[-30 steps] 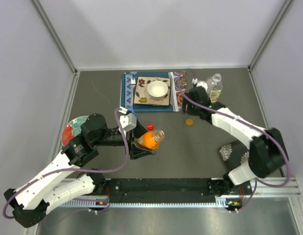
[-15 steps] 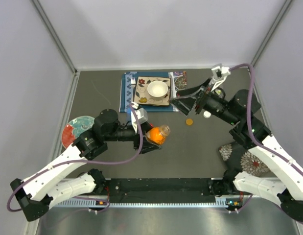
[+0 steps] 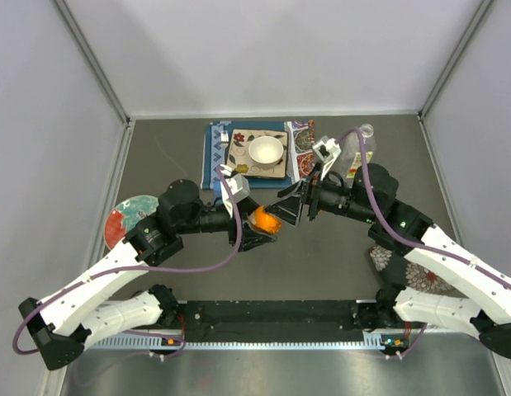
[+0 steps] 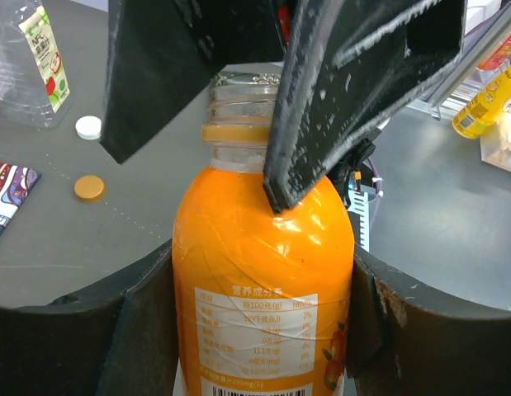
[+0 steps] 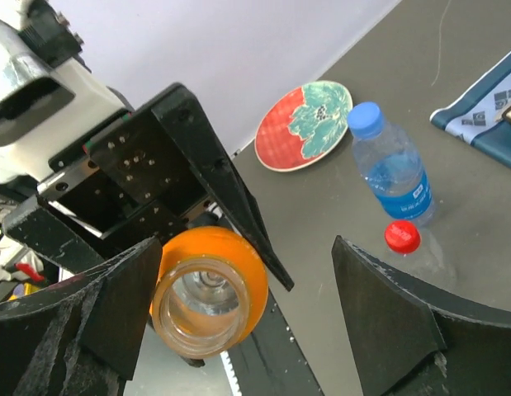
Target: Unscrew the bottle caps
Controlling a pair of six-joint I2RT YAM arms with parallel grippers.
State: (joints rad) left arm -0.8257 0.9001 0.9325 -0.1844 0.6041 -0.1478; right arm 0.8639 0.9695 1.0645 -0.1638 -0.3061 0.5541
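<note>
My left gripper (image 3: 253, 231) is shut on an orange-labelled bottle (image 3: 264, 221), held on its side above the table. In the left wrist view the bottle (image 4: 263, 272) fills the jaws and its threaded neck (image 4: 243, 107) bears no cap. My right gripper (image 3: 288, 206) is open, its fingers on either side of the bottle's open mouth (image 5: 201, 307) without touching it. An orange cap (image 4: 89, 188) and a white cap (image 4: 88, 126) lie loose on the table. A red cap (image 5: 402, 237) sits on a clear bottle beside one with a blue label (image 5: 395, 177), which wears a blue cap (image 5: 367, 120).
A white bowl (image 3: 266, 151) stands on patterned mats (image 3: 215, 157) at the back. A clear empty bottle (image 3: 360, 148) stands at the back right. A red and green plate (image 3: 123, 219) lies at the left. A patterned cloth (image 3: 424, 268) lies at the right.
My right arm swung from the back right up to the orange bottle's mouth, gripper open. My left arm carried the bottle slightly right and turned its mouth toward the right gripper.
</note>
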